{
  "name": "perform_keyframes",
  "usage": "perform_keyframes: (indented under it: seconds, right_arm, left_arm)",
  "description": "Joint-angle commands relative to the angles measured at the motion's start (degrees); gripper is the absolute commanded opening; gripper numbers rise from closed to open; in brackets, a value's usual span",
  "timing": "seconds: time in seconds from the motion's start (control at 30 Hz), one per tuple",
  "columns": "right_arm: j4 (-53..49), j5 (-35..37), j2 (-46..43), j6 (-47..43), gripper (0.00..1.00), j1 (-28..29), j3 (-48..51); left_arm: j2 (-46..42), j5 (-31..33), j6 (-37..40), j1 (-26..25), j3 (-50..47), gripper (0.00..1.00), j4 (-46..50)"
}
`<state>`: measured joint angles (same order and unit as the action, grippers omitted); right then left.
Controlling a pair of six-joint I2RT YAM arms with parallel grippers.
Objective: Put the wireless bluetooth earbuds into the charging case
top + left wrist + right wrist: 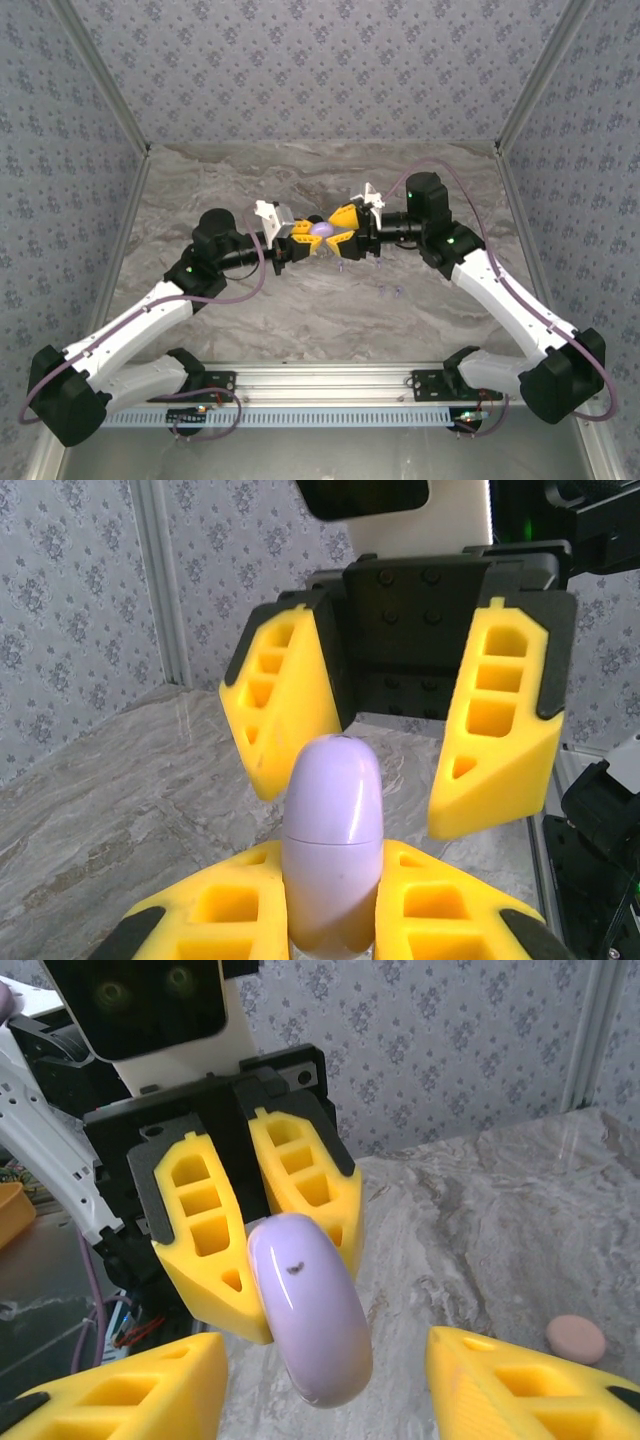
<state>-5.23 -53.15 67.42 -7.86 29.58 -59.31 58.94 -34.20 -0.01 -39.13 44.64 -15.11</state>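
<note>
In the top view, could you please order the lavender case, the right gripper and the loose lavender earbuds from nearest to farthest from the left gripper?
1. lavender case, clamped in the left gripper's fingers.
2. right gripper, just right of the case, fingers open around it.
3. lavender earbuds, on the table, farther right and toward the near edge.

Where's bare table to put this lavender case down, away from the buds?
Free: the table's near middle, between the rail and the earbuds, and the far-left corner. Crowded: around the lavender case between the left gripper and right gripper; a pink case lies beside them.
</note>
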Motion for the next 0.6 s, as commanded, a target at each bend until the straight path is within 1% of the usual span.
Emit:
perform_keyframes:
  seconds: [0.0, 0.33, 0.5, 0.57]
  right_arm:
    - [0.3, 0.7, -0.7, 0.7, 0.59, -0.2, -2.2]
    - [2.8, 3.9, 1.5, 3.5, 0.62, -1.0, -3.4]
    - [2.8, 4.2, 2.4, 4.2, 0.68, -2.0, -4.6]
    - [2.8, 4.1, 2.8, 4.3, 0.69, -2.3, -5.0]
  left_arm:
    - [-0.4, -0.2, 0.8, -0.2, 0.5, 0.1, -0.8]
    - [-0.4, -0.5, 0.9, -0.3, 0.4, 0.06, -0.6]
    - [-0.4, -0.5, 0.8, -0.3, 0.4, 0.04, -0.5]
    - [-0.3, -0.5, 0.8, -0.3, 0.4, 0.04, -0.6]
